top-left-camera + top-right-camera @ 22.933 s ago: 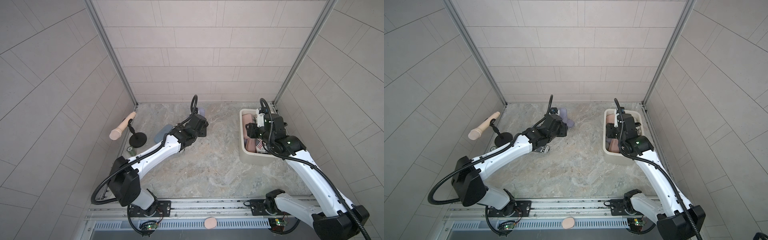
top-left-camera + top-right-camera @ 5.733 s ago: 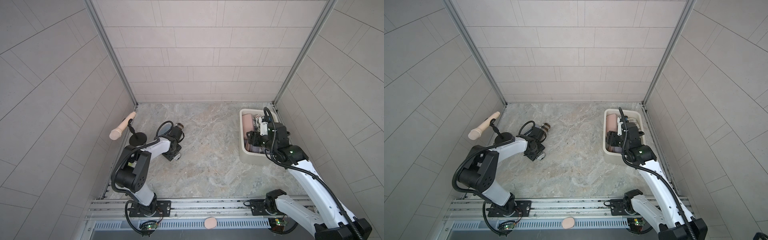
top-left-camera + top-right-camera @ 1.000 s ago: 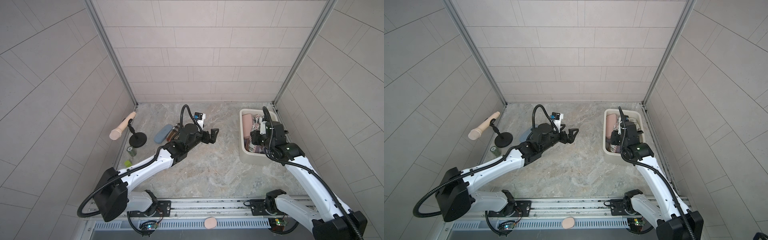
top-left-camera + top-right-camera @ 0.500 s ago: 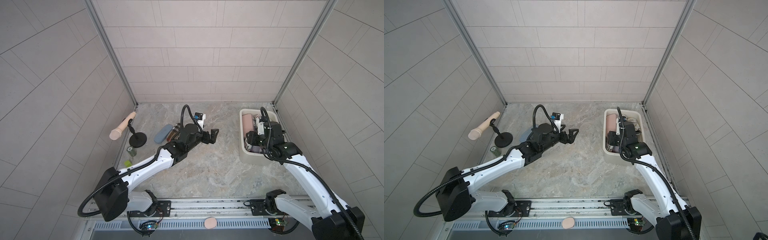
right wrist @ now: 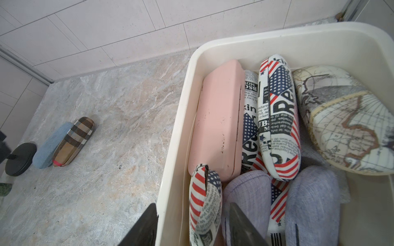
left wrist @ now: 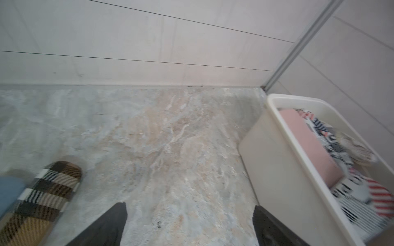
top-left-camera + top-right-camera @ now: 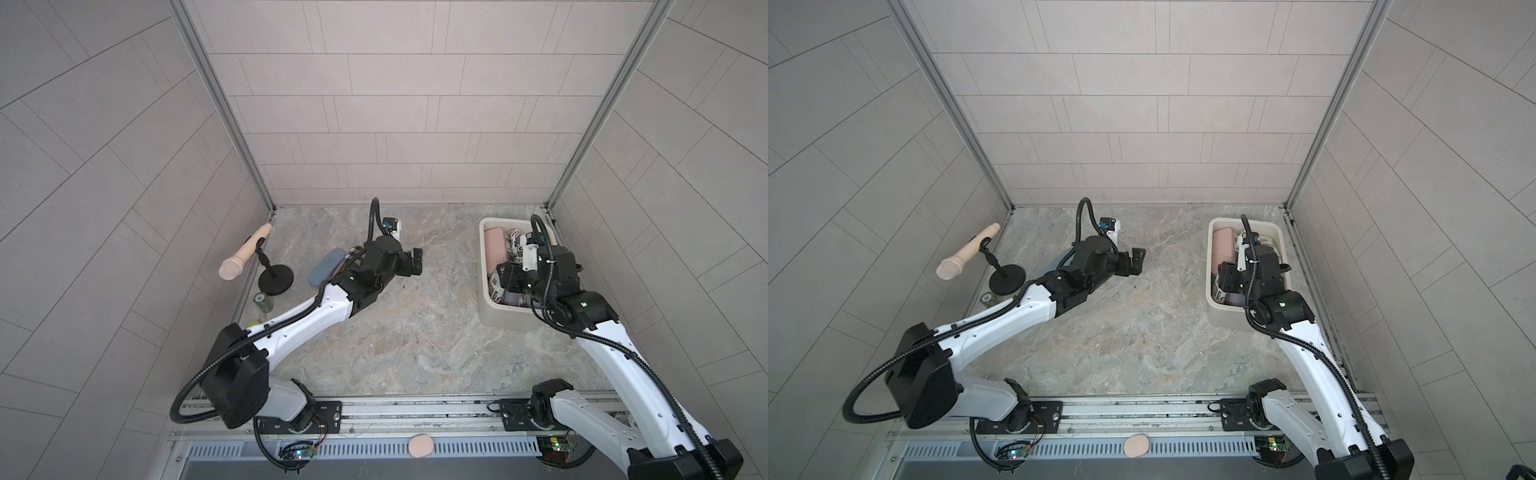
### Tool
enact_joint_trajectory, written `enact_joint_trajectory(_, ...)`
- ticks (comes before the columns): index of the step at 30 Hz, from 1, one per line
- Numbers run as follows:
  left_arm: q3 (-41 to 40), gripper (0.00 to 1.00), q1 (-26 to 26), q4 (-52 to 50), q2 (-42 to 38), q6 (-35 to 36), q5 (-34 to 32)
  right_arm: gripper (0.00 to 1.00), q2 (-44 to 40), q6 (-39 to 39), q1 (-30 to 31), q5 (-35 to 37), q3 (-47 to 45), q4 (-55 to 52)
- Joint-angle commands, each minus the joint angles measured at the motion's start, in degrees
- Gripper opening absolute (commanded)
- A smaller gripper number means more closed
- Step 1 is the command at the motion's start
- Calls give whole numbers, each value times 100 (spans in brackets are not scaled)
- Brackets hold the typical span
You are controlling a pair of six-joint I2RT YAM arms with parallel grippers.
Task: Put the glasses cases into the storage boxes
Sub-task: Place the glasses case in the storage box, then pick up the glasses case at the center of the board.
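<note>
Cream storage box (image 7: 498, 319) sits by the right wall at the far end of the table (image 7: 415, 340), packed with glasses cases, a pink case (image 5: 217, 127) among them. The right gripper (image 5: 193, 205) hangs over its near end, jaws parted astride the box wall and a flag-print case (image 5: 204, 187), pinching nothing. The left gripper (image 6: 189, 206) hovers mid-table, spread wide and empty. A plaid case (image 5: 73, 140) and a blue case (image 5: 52, 144) lie side by side on the table's left.

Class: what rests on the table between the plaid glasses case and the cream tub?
Nothing; bare marble separates plaid case and tub, per the right wrist view.
</note>
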Motion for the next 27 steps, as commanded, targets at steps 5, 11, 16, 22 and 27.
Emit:
enact_joint_trajectory(5,1261,100,1092,-2145,1439,-245,-231,74,-290,-88,2,41,114,-114)
enact_joint_trajectory(11,1636,100,1445,-2629,2186,294,-951,81,-389,-75,6,54,-113,119)
enact_joint_trajectory(16,1826,100,1661,-2844,2748,415,-533,84,-372,-49,13,88,-109,192)
enact_joint_trajectory(22,2033,100,1739,-2990,3054,538,-487,84,-381,-66,10,-4,-114,187)
enact_joint_trajectory(27,2115,100,1872,-3023,3007,682,-618,84,-382,-66,9,12,-173,202)
